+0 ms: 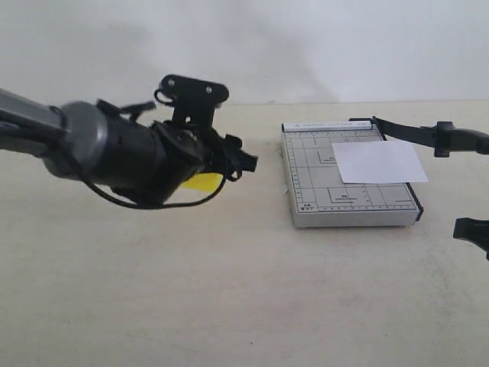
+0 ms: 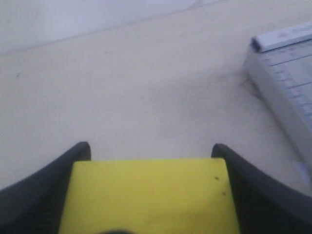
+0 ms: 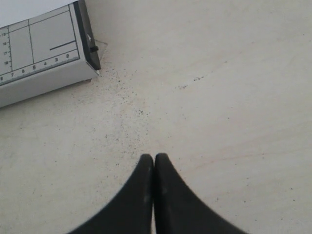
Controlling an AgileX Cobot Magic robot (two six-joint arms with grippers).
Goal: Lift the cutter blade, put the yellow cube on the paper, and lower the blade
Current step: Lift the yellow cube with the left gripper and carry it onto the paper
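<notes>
Left tool (image 2: 151, 148) tight around yellow cube (image 2: 148, 200), well apart from paper (image 1: 380, 161); right tool (image 3: 154, 157) narrow, tip against tip.

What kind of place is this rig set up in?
Probably a lab test bench: a bare beige tabletop against a blank white wall, a grey gridded paper cutter with a white paper sheet on it, and a bright yellow cube held in the left gripper.
</notes>
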